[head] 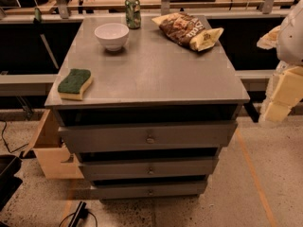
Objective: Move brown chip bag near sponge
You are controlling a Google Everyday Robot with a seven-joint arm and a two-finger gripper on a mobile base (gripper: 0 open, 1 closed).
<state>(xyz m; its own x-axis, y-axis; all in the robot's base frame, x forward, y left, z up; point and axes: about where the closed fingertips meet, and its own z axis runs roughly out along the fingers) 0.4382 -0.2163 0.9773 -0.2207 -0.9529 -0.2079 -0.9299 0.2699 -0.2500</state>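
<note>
The tool (279, 100) sits right of the bench (156, 74); I cannot tell its state. It should grip the chip bag (184, 30) mid-body, then carry it to the sponge (75, 83).

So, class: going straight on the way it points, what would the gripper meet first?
The gripper, beside the cabinet at the picture's right edge, seems to point downward: probably the floor first, though depth is unclear.

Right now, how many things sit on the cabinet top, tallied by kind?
Chip bag: 1
Sponge: 1
Bowl: 1
Can: 1
Total: 4
Gripper hangs off to the right of the cabinet, touching nothing.
</note>
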